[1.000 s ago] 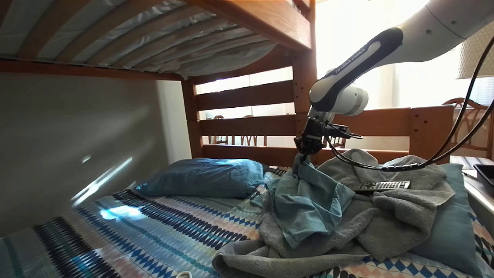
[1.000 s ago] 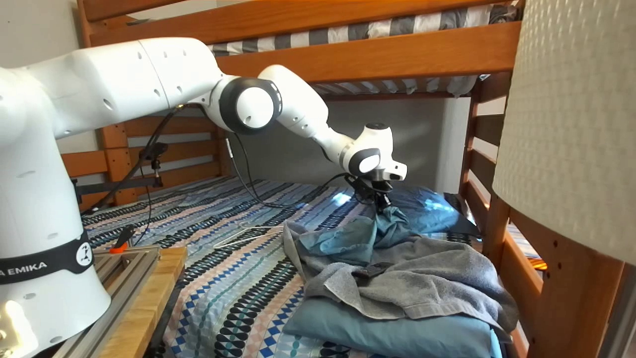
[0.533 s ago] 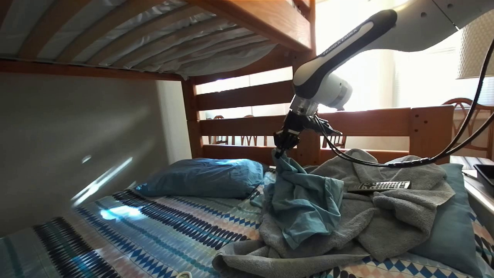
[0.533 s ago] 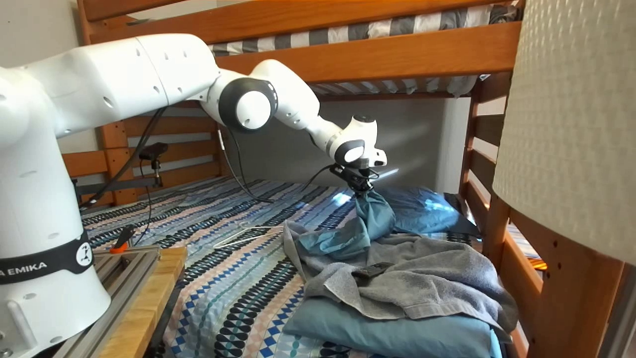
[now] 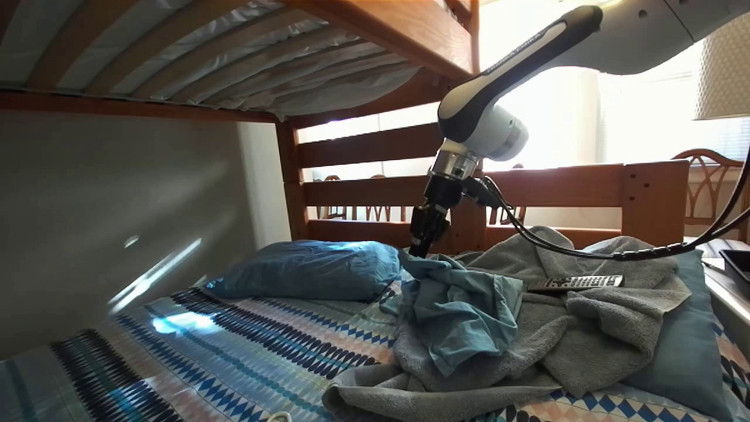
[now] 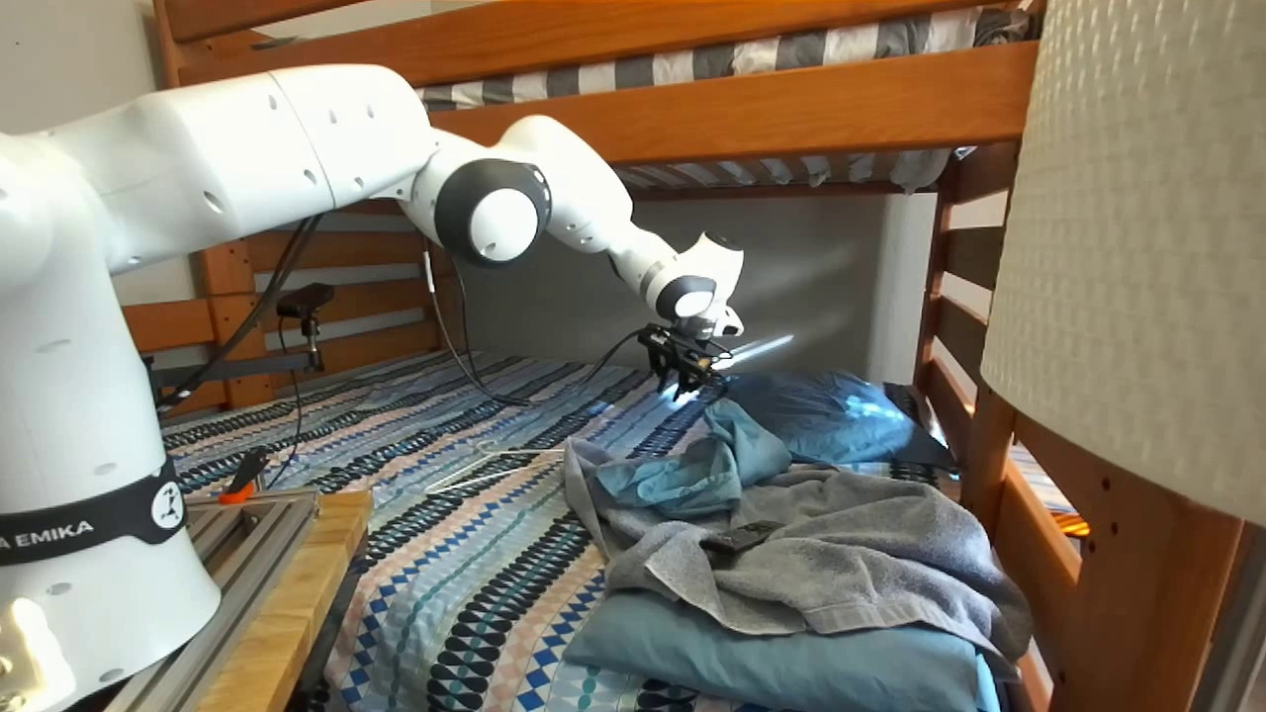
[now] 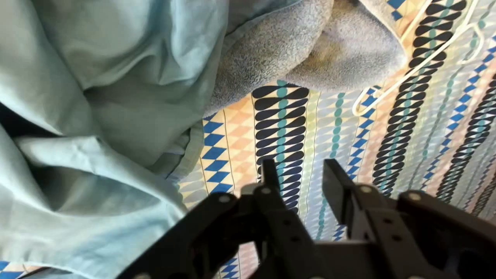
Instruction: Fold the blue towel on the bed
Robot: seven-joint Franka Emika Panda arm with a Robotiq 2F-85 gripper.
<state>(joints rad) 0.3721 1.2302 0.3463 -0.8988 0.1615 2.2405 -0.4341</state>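
The wrist view cuts off the blue towel (image 7: pixel 128 104), smooth, crumpled just beside the hand (image 7: pixel 300 170), folds hiding parts of it. The fingers (image 7: pixel 335 186) stand apart, printed sheet (image 7: pixel 325 128) showing between. Farther from the hand, partly covered, a plush grey blanket (image 5: pixel 615 331) bunches.

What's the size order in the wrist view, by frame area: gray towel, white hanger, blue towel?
1. Blue towel
2. Gray towel
3. White hanger
All three run out of frame, so this ranks visible parts only.
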